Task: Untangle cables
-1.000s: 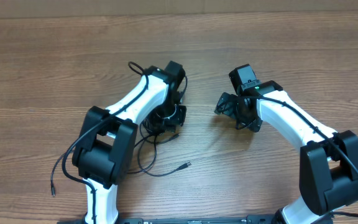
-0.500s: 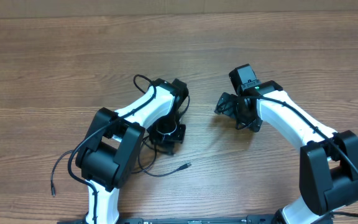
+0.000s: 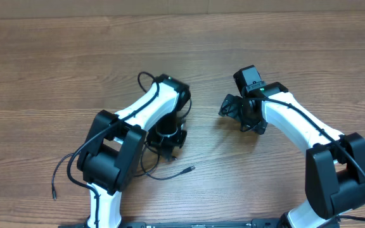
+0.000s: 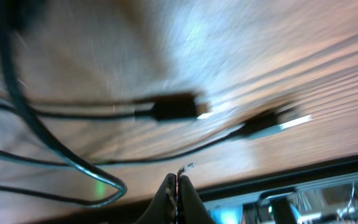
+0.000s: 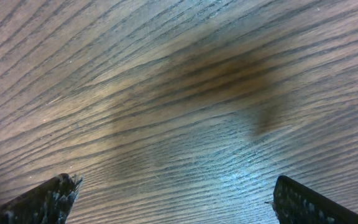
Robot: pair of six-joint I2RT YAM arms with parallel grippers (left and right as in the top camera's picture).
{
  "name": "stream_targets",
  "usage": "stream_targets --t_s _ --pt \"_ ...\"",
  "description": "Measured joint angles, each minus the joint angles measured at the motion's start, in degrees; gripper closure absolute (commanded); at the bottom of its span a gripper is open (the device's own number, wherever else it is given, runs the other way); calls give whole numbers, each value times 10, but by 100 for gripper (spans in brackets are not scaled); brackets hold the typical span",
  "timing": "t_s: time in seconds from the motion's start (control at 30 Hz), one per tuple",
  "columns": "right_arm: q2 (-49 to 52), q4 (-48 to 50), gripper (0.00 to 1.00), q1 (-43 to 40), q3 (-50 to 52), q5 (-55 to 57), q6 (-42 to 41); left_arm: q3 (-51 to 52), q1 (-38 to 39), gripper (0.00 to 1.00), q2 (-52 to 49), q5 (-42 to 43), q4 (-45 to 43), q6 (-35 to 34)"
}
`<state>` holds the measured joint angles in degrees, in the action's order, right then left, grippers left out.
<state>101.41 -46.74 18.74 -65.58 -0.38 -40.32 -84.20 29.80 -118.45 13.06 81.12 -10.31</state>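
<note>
The cables (image 3: pixel 152 170) are thin black cords lying in loose loops by the left arm, partly hidden under it; one plug end (image 3: pixel 189 170) points right. My left gripper (image 3: pixel 170 136) sits low over them, shut. In the left wrist view its jaws (image 4: pixel 177 182) are pressed together with no cord between them. Just beyond lie a black plug (image 4: pixel 174 107) with a light tip, a second plug (image 4: pixel 271 122) with a metal tip, and a cord loop (image 4: pixel 107 185). My right gripper (image 3: pixel 241 114) (image 5: pixel 176 199) stands open over bare wood, apart from the cables.
Another thin black cord (image 3: pixel 61 172) trails left of the left arm, its tip (image 3: pixel 54 195) near the front edge. The wooden table (image 3: pixel 284 50) stretches to the back and sides. Both arm bases stand at the front edge.
My left gripper has moved toward the front of the table, opening and shutting again on the way, and the arm now covers more of the cable loops. The right arm has not moved.
</note>
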Motion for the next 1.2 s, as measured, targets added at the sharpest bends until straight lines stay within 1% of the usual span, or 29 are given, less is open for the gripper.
stream_targets --t_s 0.03,0.1,0.2,0.23,0.27,0.3,0.4,0.47,0.6,0.77,1.07,1.2 --pt "0 0 0 0 0 0 0 -14 0 95 0 1 -3 0" --pt "0 0 0 0 0 0 0 -31 0 89 0 3 -17 0" --pt "0 0 0 0 0 0 0 -40 0 76 0 7 -52 -2" --pt "0 0 0 0 0 0 0 -41 0 67 0 7 -67 -2" --pt "0 0 0 0 0 0 0 -41 0 60 0 7 -86 -2" --pt "0 0 0 0 0 0 0 -41 0 58 0 7 -101 -3" --pt "0 0 0 0 0 0 0 -42 0 58 0 4 -151 -4" --pt "0 0 0 0 0 0 0 -42 0 62 0 -5 -174 -7" --pt "0 0 0 0 0 0 0 -42 0 64 0 -49 -193 -41" --pt "0 0 0 0 0 0 0 -42 0 61 0 -93 -192 -73" --pt "0 0 0 0 0 0 0 -33 0 55 0 -134 -202 -104" --pt "0 0 0 0 0 0 0 -27 0 55 0 -158 -216 -119"
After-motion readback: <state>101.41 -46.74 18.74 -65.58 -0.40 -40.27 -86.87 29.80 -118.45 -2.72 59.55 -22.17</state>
